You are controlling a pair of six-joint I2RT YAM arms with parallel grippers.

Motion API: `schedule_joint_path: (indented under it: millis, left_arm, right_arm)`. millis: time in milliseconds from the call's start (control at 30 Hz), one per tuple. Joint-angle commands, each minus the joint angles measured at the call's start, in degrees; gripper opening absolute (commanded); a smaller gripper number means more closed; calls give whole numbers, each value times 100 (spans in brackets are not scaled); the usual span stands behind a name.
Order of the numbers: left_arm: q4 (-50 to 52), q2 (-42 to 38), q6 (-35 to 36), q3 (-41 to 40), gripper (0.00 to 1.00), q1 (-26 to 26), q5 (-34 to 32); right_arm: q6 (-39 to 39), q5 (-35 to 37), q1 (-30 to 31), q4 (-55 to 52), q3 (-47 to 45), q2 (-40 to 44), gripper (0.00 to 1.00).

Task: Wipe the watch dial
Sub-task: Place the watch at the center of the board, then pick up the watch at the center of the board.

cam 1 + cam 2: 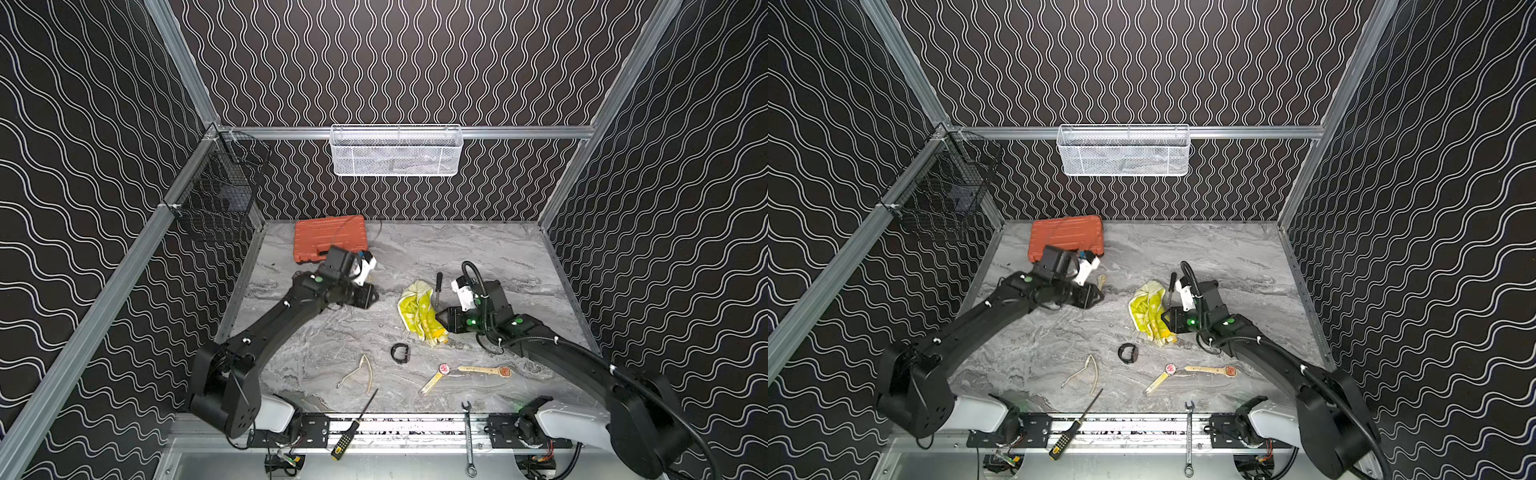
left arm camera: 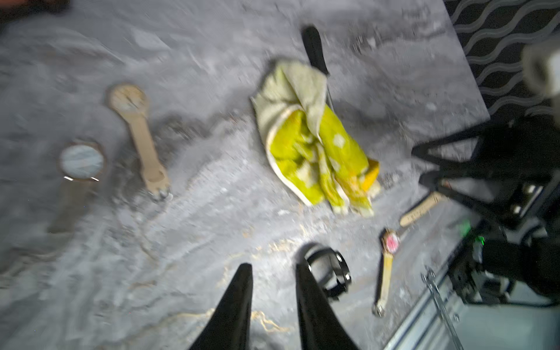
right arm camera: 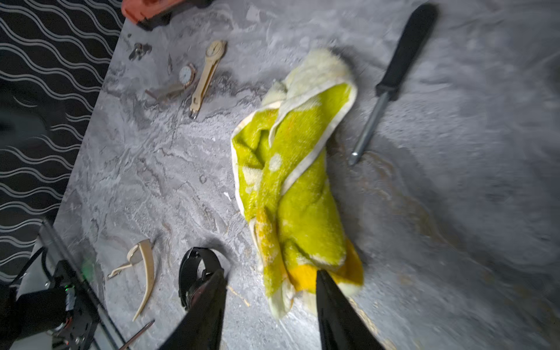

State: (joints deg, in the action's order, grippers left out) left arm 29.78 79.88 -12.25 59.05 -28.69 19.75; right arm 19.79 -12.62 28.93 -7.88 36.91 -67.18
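Observation:
Several watches lie on the grey marble table. A black watch [image 1: 401, 353] sits near the front middle, with a beige-strapped, red-dialled watch [image 1: 444, 369] to its right. Two more, a pale wooden watch [image 2: 128, 98] and a round light-dialled watch [image 2: 81, 160], lie by the left arm. The crumpled yellow cloth [image 1: 419, 316] lies free on the table. My right gripper [image 3: 270, 272] stands open just beside the cloth's near end, holding nothing. My left gripper [image 2: 273, 266] hovers open and empty, left of the cloth.
A black-handled screwdriver [image 1: 438, 284] lies behind the cloth. An orange case [image 1: 330, 239] sits at the back left. A loose beige strap [image 1: 365, 374], another screwdriver [image 1: 353, 428] and a wrench [image 1: 468, 436] lie toward the front. A white basket [image 1: 397, 151] hangs on the back wall.

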Motion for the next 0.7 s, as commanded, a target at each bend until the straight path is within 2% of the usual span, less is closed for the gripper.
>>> schedule_joint_path:
  millis: [0, 267, 367, 667]
  left_arm:
    - [-69, -130, -465, -385, 31, -410, 8]
    - [-775, 321, -1456, -1005, 31, -1255, 89]
    - [-1068, 400, -1710, -1109, 32, -1632, -148]
    - [-882, 748, -1762, -1101, 34, -1768, -1028]
  right_arm:
    - [-62, 761, -3, -266, -15, 372, 57]
    - [-116, 911, -45, -210, 4, 529, 59]
    - [-107, 990, -54, -53, -87, 578, 59]
    - [-166, 1016, -63, 248, -189, 548, 60]
